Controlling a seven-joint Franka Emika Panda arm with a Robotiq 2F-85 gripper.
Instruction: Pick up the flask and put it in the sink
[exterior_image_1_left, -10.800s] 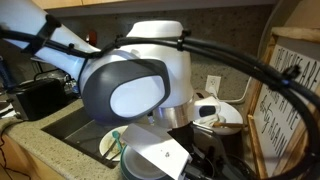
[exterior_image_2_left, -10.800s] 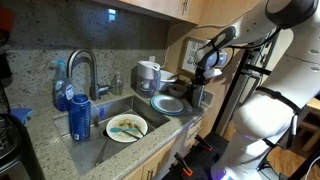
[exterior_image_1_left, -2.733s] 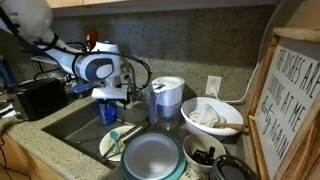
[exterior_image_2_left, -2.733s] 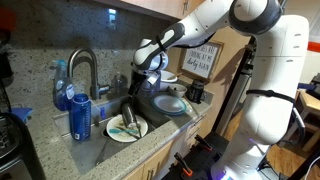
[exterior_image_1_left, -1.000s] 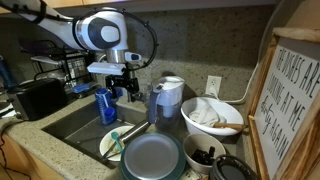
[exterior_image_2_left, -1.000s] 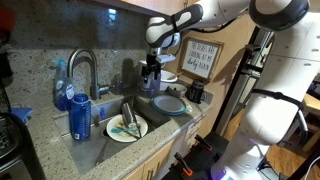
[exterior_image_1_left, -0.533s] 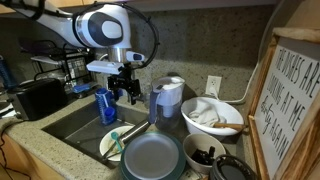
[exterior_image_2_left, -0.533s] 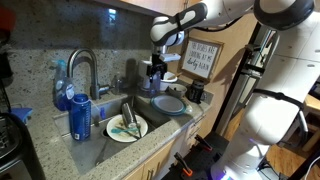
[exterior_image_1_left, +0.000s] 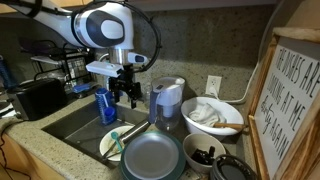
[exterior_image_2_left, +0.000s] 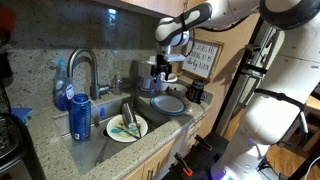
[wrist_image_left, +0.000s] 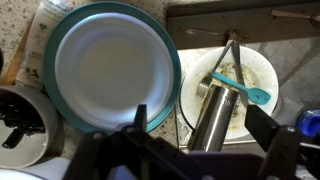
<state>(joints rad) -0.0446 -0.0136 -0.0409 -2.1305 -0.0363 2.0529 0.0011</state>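
The flask (wrist_image_left: 222, 98) is a steel cylinder lying tilted in the sink (wrist_image_left: 295, 35), its lower end resting on a white plate (wrist_image_left: 262, 72). An exterior view shows the flask (exterior_image_2_left: 128, 112) leaning inside the sink (exterior_image_2_left: 105, 148). My gripper (wrist_image_left: 197, 113) hangs open well above it, with empty air between the fingers. In both exterior views the gripper (exterior_image_1_left: 128, 92) (exterior_image_2_left: 160, 70) sits high over the sink's edge, near the counter dishes.
A teal spatula (wrist_image_left: 240, 86) and a fork lie on the white plate. A teal plate (wrist_image_left: 110, 65) sits on the counter beside the sink. A blue bottle (exterior_image_2_left: 80, 118), faucet (exterior_image_2_left: 82, 68), water pitcher (exterior_image_1_left: 167, 98), white bowl (exterior_image_1_left: 212, 115) and framed sign (exterior_image_1_left: 295, 100) stand around.
The open gripper has drifted away from the sink's middle toward the counter dishes. The flask stays lying in the sink.
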